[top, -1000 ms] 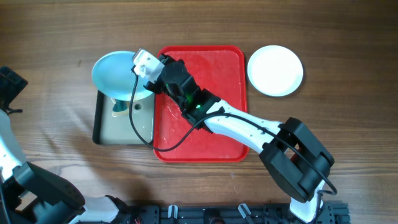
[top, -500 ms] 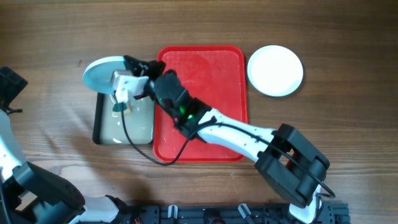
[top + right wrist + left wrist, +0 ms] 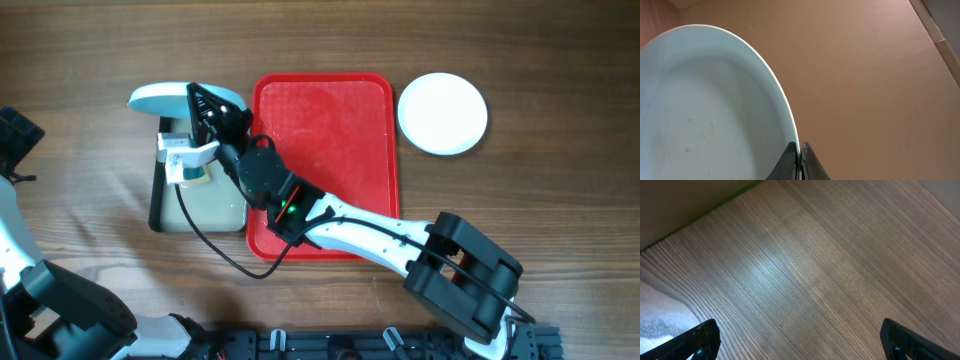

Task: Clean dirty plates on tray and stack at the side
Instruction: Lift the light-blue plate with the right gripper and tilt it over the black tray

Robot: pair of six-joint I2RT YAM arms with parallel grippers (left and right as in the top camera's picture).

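My right gripper (image 3: 200, 106) is shut on the rim of a pale mint-blue plate (image 3: 158, 97) and holds it tilted on edge above the far end of the basin. In the right wrist view the fingers (image 3: 799, 148) pinch the plate's (image 3: 710, 110) rim, and small specks show on its face. A white plate (image 3: 443, 112) lies flat on the table, right of the red tray (image 3: 330, 130). No plates lie on the tray. A second mint-blue plate is not in view. My left gripper (image 3: 800, 345) is open and empty over bare wood.
A black-rimmed basin (image 3: 155, 200) holding pale liquid stands left of the tray, with something green partly hidden under my right wrist. My right arm stretches across the tray's lower left. My left arm (image 3: 15, 140) is at the table's far left edge.
My right gripper has swung left from the tray's edge to over the basin. It turned the mint-blue plate from nearly flat to standing on edge. The left arm has not moved.
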